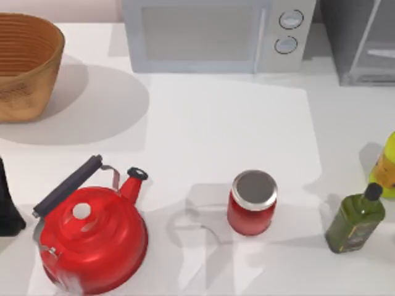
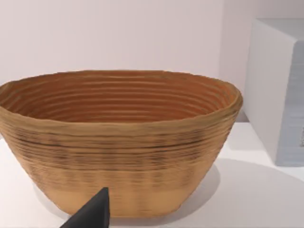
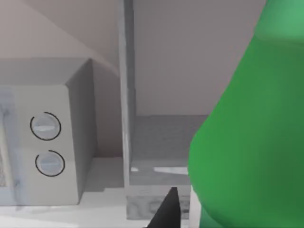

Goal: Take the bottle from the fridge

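The bottle, bright green, looms large and close in the right wrist view. My right gripper is not holding it, and one dark fingertip shows right beside its lower edge. Behind them stands the fridge with its light metal frame and its grey inner floor in sight. From above, the fridge sits at the table's back right corner. My left arm is parked at the table's left edge. One fingertip of its open gripper points toward the wicker basket.
A light-grey microwave with two knobs stands at the back centre, and the basket is at the back left. Along the front are a red kettle, a red jar, a dark olive bottle and a yellow bottle.
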Controlling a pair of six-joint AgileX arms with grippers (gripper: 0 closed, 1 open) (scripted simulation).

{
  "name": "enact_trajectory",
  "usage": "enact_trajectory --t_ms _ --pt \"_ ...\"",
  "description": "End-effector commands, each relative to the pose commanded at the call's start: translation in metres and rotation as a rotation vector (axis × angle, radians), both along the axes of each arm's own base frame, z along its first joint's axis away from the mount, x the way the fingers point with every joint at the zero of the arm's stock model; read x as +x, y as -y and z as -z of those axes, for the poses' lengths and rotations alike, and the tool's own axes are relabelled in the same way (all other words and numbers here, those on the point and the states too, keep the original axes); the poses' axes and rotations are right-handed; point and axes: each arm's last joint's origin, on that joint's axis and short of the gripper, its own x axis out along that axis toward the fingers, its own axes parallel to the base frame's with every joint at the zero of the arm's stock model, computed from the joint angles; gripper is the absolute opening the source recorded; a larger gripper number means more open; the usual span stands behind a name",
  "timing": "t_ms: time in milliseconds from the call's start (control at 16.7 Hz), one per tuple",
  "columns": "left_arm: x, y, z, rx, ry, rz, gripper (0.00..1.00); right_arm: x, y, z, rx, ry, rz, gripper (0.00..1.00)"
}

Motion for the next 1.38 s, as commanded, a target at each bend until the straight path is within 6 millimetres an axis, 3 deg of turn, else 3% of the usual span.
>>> enact_trajectory --t_ms 240,420,540,720,900,1200,1380 --pt "0.000 0.000 0.000 0.000 0.000 0.000 1.00 0.020 -0.009 -0.050 0.021 0.066 0.031 0.00" --pt "0.000 0.000 0.000 0.000 0.000 0.000 1.00 0.057 -0.028 -0.075 0.037 0.045 0.051 0.00" --pt "0.000 0.000 0.000 0.000 0.000 0.000 1.00 0.090 -0.050 -0.075 0.035 -0.011 0.058 0.00" --pt "0.000 0.000 0.000 0.000 0.000 0.000 1.00 0.138 -0.099 -0.050 0.003 -0.117 0.058 0.00" --pt "0.000 0.000 0.000 0.000 0.000 0.000 1.00 0.169 -0.157 -0.012 -0.035 -0.182 0.052 0.00" --pt "0.000 0.000 0.000 0.000 0.000 0.000 1.00 0.175 -0.249 0.041 -0.043 -0.162 0.015 0.00" --pt "0.000 0.000 0.000 0.000 0.000 0.000 1.00 0.167 -0.283 0.054 -0.018 -0.127 -0.011 0.00"
